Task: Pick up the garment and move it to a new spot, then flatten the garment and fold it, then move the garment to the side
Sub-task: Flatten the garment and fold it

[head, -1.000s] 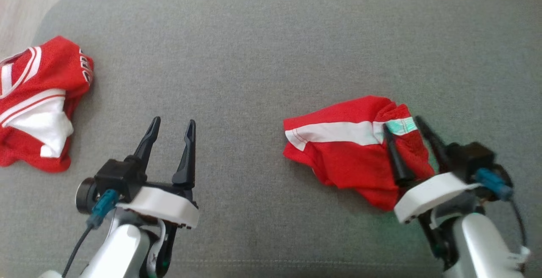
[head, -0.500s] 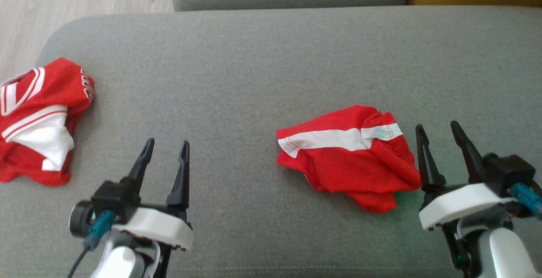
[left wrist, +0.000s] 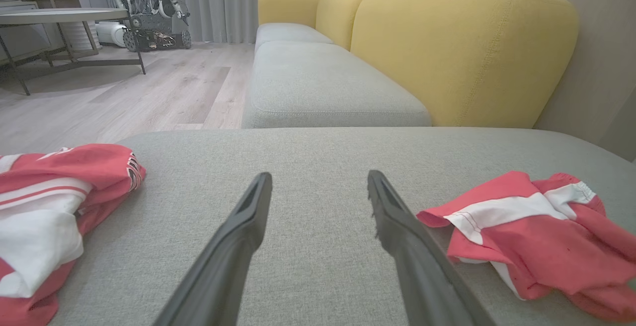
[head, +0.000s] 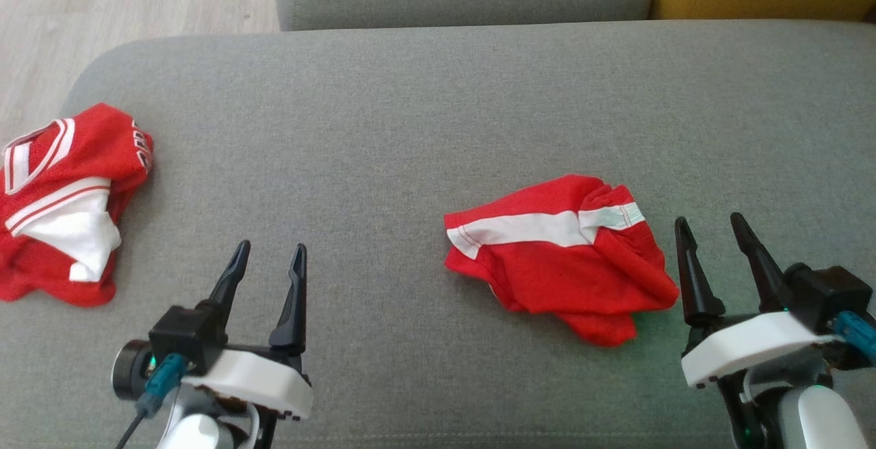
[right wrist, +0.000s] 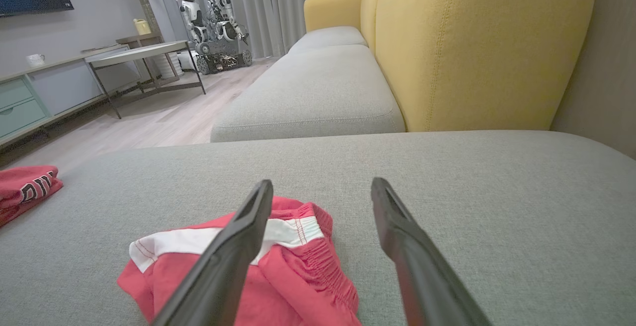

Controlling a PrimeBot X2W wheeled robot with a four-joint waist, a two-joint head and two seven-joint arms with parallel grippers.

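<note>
The red shorts (head: 558,257) lay crumpled on the grey sofa cushion (head: 410,127), towards its right side, with a white stripe showing across the top fold. The right end effector (head: 708,220) hovered just beside them on their right, its two dark fingers spread apart and holding nothing. The left end effector (head: 270,250) was well off to the left, its fingers likewise apart and empty. Beyond it, at the cushion's left edge, sat a bunched red and white jersey (head: 65,202).
</note>
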